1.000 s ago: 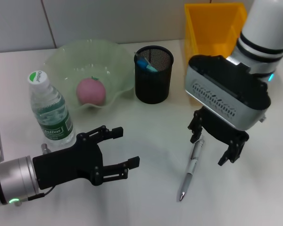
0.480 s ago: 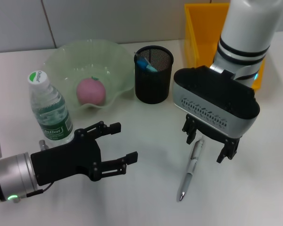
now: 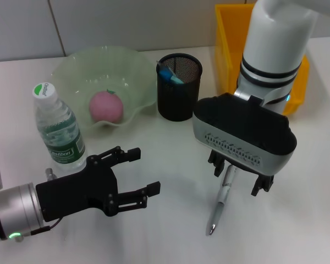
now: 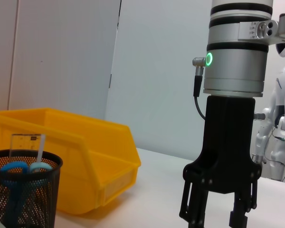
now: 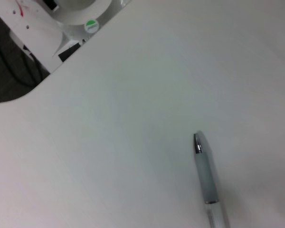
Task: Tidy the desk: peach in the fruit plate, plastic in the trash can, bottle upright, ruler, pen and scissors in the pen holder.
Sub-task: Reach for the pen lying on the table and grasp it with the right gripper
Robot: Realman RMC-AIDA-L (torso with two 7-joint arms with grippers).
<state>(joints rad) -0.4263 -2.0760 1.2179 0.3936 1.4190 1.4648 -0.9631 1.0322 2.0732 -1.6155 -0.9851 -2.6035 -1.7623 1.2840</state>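
The pen (image 3: 222, 198) lies flat on the white desk (image 3: 170, 242) at lower centre-right of the head frame. The right gripper (image 3: 240, 177) hangs directly over its upper end, fingers spread either side (not gripping). The left gripper (image 3: 136, 179) sits lower left, released, beside the upright bottle (image 3: 58, 130).
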